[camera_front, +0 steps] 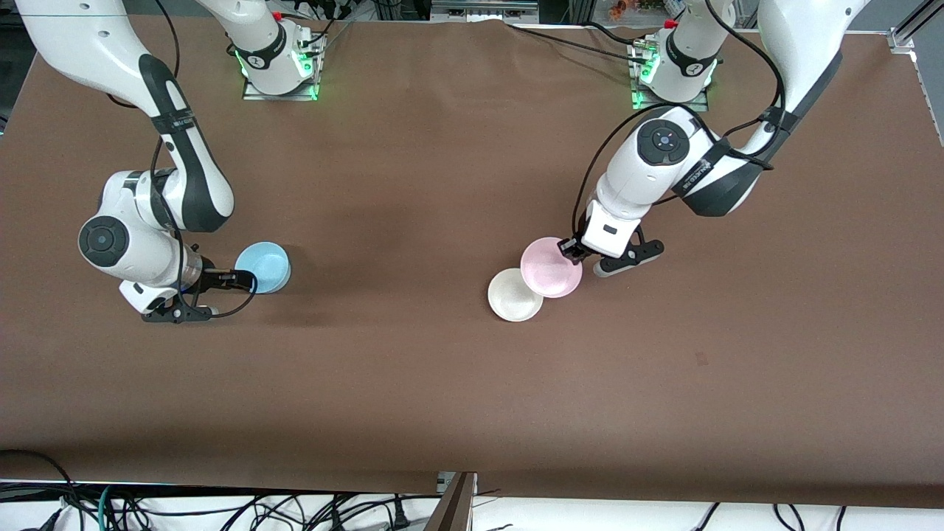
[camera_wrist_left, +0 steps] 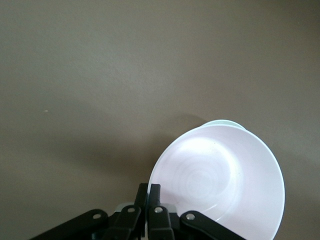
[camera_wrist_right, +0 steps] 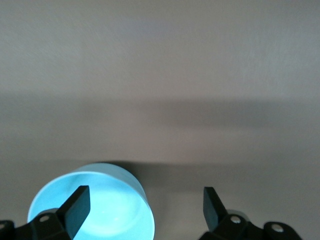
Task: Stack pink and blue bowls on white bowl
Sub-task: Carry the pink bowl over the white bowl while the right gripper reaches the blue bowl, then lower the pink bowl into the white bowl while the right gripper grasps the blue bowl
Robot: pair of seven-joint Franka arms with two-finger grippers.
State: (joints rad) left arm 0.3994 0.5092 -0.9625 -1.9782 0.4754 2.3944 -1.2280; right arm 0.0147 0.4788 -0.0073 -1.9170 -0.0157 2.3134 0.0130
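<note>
Over the white bowl [camera_front: 514,295], pink bowl [camera_front: 550,267] in clenched left pincer [camera_front: 571,249].

A brown cloth [camera_front: 442,369] covers the wide table under even overhead light; below the cloth's front edge, black cables [camera_front: 295,509] tangle across a white surface, a metal post [camera_front: 453,505] between them.

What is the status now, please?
Left end effector shut on pink bowl, partly over white bowl. Right end effector open at blue bowl. Nothing blocking.
</note>
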